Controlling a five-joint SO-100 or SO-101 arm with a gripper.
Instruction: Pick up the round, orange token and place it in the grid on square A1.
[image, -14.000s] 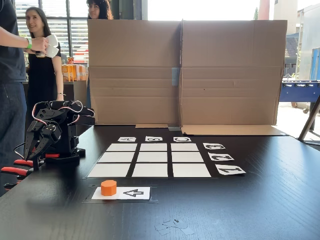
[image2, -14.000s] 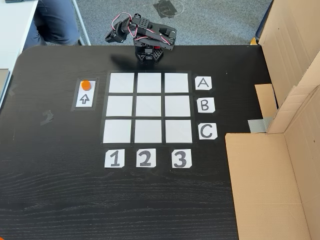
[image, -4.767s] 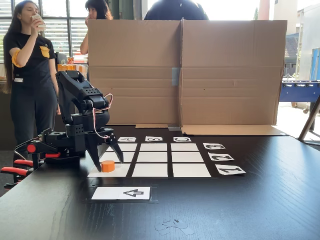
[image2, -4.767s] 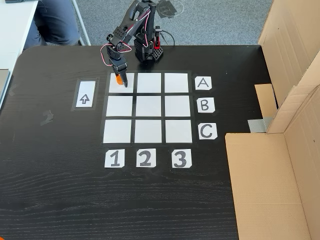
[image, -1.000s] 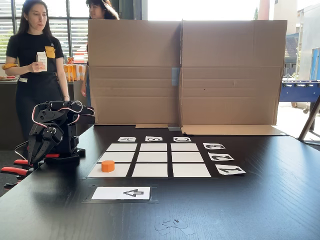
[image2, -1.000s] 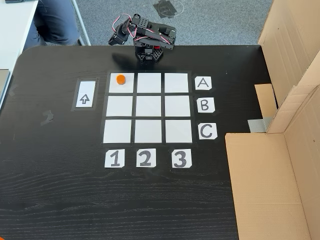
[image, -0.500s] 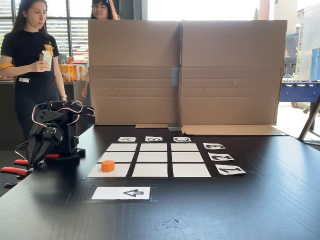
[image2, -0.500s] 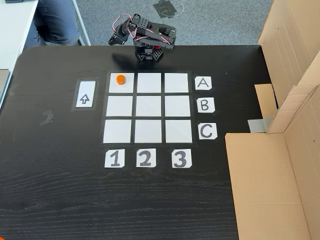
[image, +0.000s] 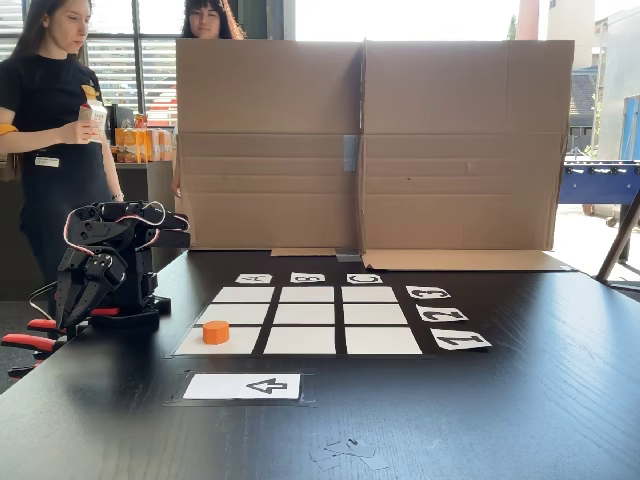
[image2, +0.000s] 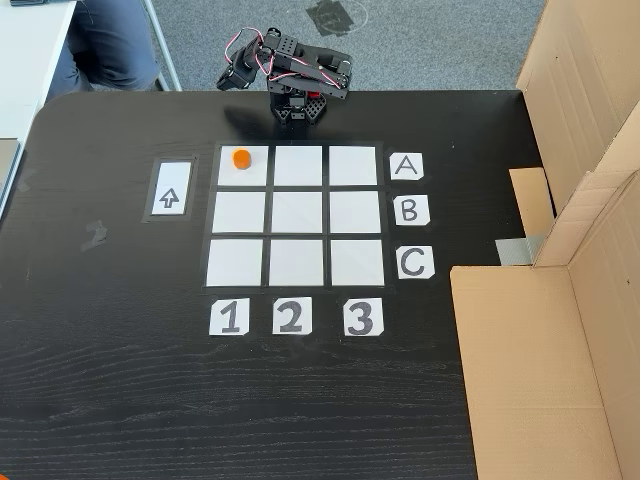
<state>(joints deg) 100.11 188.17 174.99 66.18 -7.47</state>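
a black wooden table (image2: 120, 390) fills both fixed views, with a big folded cardboard screen (image: 370, 145) standing at its far edge in the low side view and cut off at the right border in the view from above. behind the cardboard a person (image: 205, 18) is mostly hidden, and another person (image: 55, 130) in black stands at the left, partly cut by the frame, holding a small carton.

the grid (image2: 296, 215) of nine white cells lies in the middle of the table, with letter cards beside it and number cards along another edge; in the side view these cards appear upside down and hard to read. the token (image2: 240, 158) lies flat on square A1 (image2: 250, 172), the corner cell in line with the "A" and "1" cards, near the cell's upper edge in the view from above. in the side view the token (image: 216, 332) sits on the nearest left cell. the arrow card (image2: 170, 189) lies just beside the grid, apart from it.

the arm (image2: 288, 75) is folded over its base, well apart from the token. the gripper (image: 70, 300) hangs down at the left in the side view; it is dark against dark parts, and i cannot tell if its fingers are spread or pressed together.
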